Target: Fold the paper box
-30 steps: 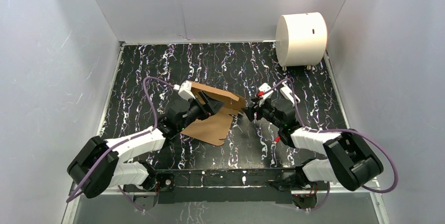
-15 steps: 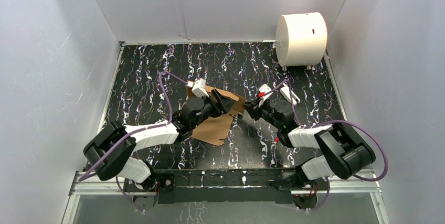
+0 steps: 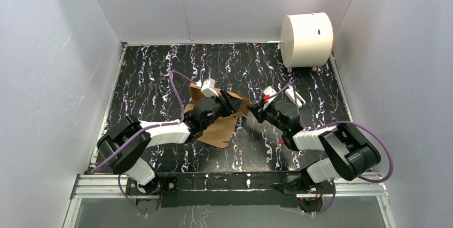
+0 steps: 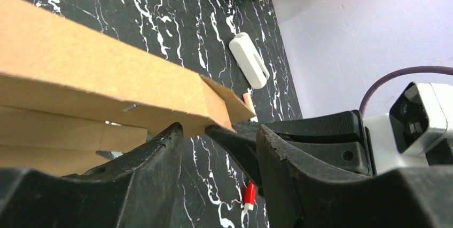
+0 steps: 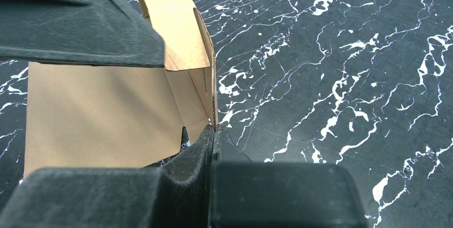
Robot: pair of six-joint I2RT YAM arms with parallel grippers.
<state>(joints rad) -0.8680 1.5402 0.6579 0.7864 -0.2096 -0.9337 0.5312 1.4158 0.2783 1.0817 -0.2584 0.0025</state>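
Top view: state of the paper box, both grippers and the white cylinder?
paper box: partly folded, one panel flat on the table, a flap raised.
left gripper: open, jaws apart at the raised flap's end.
right gripper: shut on the paper box's edge.
white cylinder: at the far right corner, clear of both arms.

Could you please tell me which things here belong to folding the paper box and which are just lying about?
Belong to the job:
paper box, partly folded
left hand, open around a raised flap
right hand, shut on the box's edge

Lying about:
white cylinder in the far right corner
small white oblong piece on the table
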